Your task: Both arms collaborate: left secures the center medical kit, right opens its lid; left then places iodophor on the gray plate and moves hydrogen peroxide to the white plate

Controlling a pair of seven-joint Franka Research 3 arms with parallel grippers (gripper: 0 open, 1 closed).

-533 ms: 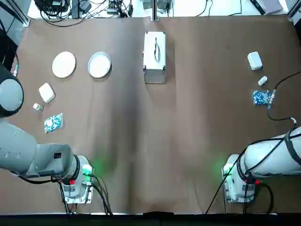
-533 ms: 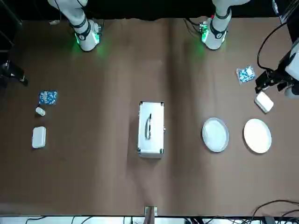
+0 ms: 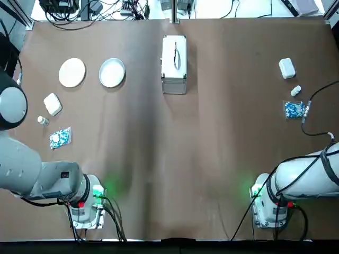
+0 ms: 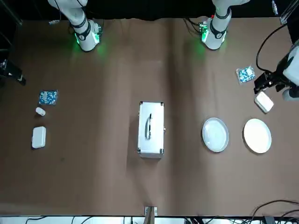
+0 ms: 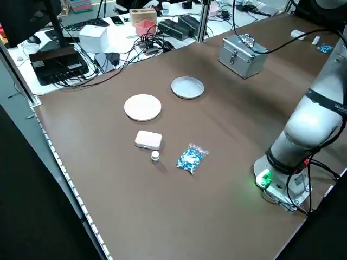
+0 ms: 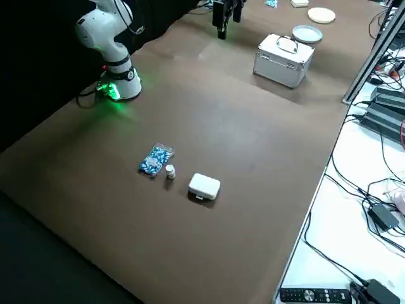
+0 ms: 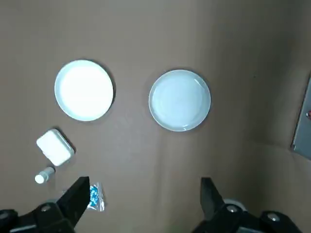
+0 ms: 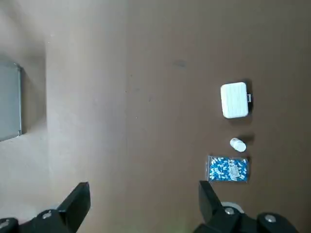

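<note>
The brown table (image 3: 212, 159) held a shut medical kit (image 3: 174, 64); nothing was done yet. Our left gripper (image 7: 143, 201) gaped, gray plate (image 7: 180, 100) ahead. Our right gripper (image 8: 144, 201) gaped, kit well off.

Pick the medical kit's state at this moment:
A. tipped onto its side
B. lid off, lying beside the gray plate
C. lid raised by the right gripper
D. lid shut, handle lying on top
D. The medical kit stands closed with its lid flat and no gripper near it.
</note>
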